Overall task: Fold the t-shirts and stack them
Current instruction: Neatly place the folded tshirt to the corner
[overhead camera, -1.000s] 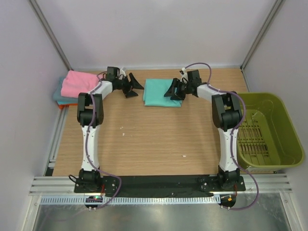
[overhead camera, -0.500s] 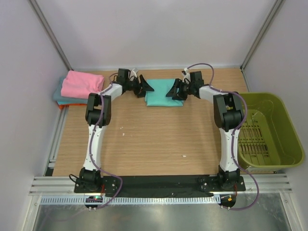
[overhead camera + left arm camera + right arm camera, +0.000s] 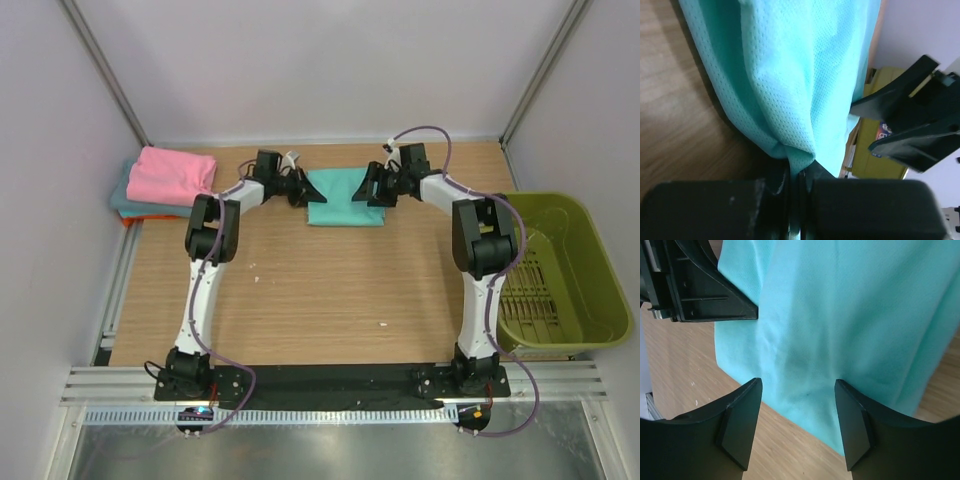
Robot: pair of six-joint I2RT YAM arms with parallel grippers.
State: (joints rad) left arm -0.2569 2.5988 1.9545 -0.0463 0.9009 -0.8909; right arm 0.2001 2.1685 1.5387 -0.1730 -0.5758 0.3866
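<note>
Teal t-shirt (image 3: 347,198) edge pinched (left gripper (image 3: 300,190)).

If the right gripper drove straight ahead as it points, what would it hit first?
The teal t-shirt: its edge lies just ahead of the open right gripper. The left gripper, shut on the far edge, is probably farther on.

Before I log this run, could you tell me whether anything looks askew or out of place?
Nothing spilled or damaged. The stack under the pink t-shirt seems to overhang the table's left edge, layers not flush. The left gripper bunches the teal t-shirt's edge.
</note>
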